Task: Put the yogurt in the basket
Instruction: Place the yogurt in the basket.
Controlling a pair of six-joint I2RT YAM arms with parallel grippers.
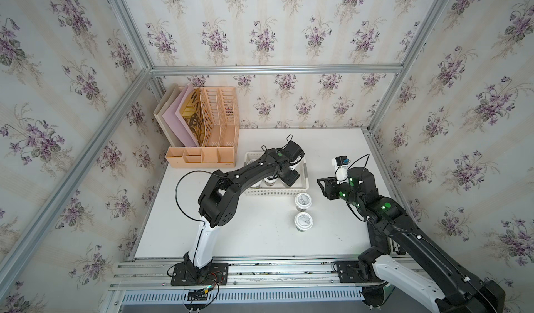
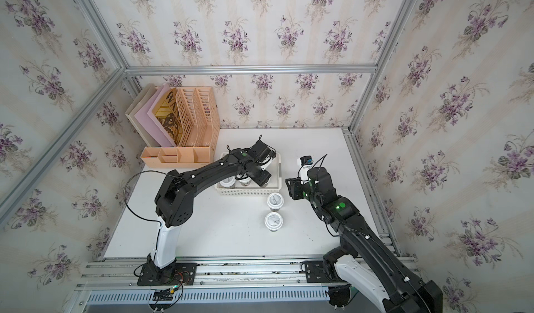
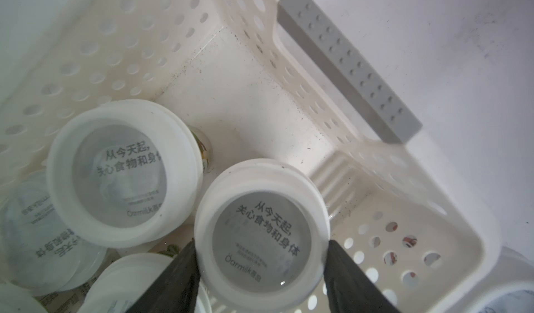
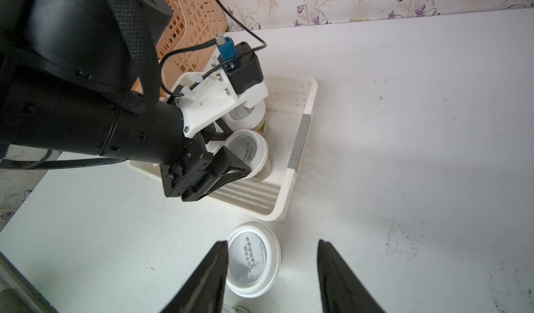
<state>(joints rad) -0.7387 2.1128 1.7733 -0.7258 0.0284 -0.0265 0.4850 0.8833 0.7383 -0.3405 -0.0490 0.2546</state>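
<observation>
The white perforated basket (image 1: 271, 193) (image 2: 245, 192) stands mid-table. My left gripper (image 3: 262, 241) (image 1: 284, 178) reaches down inside it, shut on the lid rim of a yogurt (image 3: 261, 233) (image 4: 248, 152) that stands upright near the basket's grey-strip end. Several more yogurt cups (image 3: 124, 175) crowd beside it in the basket. Two yogurt cups (image 1: 303, 200) (image 1: 303, 220) stand on the table just outside the basket's near right corner, in both top views. My right gripper (image 4: 271, 241) (image 1: 325, 185) hovers open near the farther of them, nothing between its fingers.
A peach slatted file organizer (image 1: 208, 132) with folders fills the back left corner. The left arm (image 1: 231, 187) stretches over the basket's left half. Floral walls and aluminium frame posts close in the table; its front edge meets the rail (image 1: 260, 261).
</observation>
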